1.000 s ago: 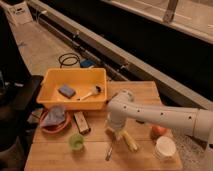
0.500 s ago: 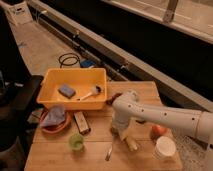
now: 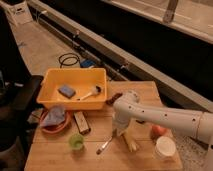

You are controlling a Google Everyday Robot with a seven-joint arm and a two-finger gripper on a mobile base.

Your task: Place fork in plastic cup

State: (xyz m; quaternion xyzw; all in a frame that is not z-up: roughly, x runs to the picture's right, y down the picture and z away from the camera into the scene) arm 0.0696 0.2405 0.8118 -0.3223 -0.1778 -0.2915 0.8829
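- gripper (image 3: 117, 134) sits at the fork's (image 3: 106, 145) right end, can't tell if it's clamped or loose
- fork lies flat on the table (image 3: 52, 156), just right of the plastic cup (image 3: 76, 141)
- risk imo: thin handle slips, or it tips that light cup

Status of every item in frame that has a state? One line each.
fork: lying flat on table, not in any cup
green cup: upright, no fork in it
pincer: low over table, by fork's upper end
bin: upright, holds sponge and brush
plate: flat on table, cloth on it
white cup: standing upright
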